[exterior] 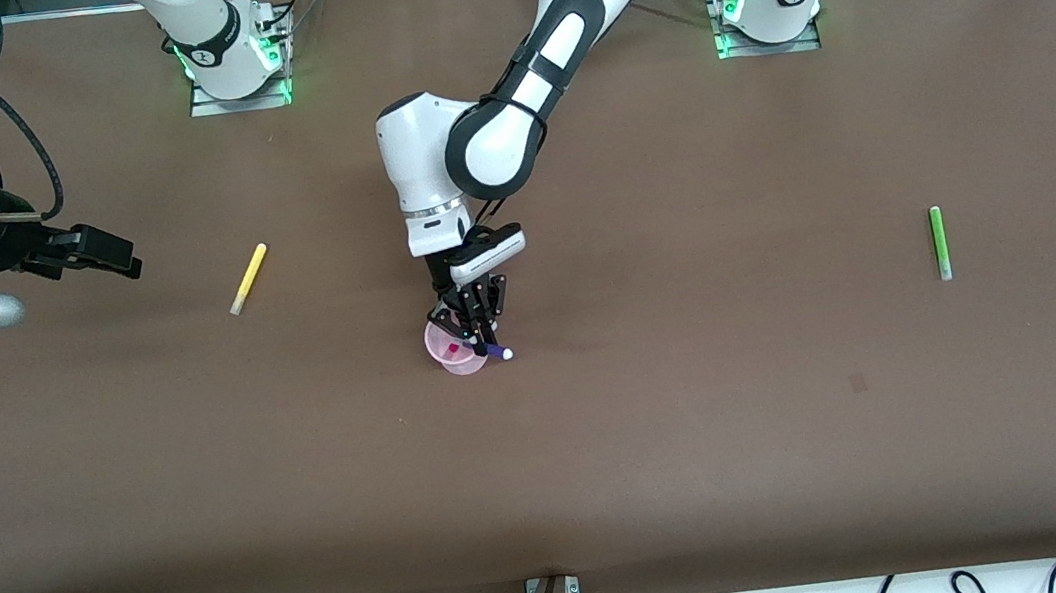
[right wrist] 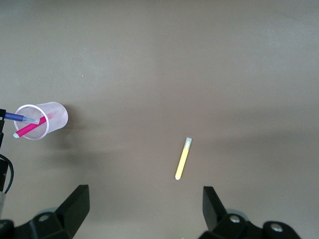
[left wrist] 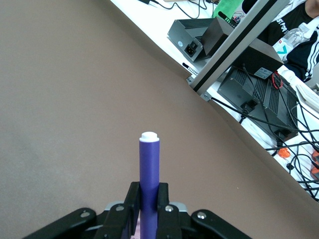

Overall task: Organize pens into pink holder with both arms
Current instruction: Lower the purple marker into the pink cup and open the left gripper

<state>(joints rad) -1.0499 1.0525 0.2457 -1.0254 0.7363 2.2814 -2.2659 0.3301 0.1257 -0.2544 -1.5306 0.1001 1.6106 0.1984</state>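
Pens number four — two loose, two at one holder.

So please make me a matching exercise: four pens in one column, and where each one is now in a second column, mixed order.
Pens:
1. purple pen
2. pink pen
3. yellow pen
4. green pen

Places:
A. flat on the table, toward the left arm's end
B. leaning inside the pink cup
C. clamped in the left gripper, over the cup
D. flat on the table, below the open right gripper

Pairs: 1-C, 2-B, 3-D, 4-A
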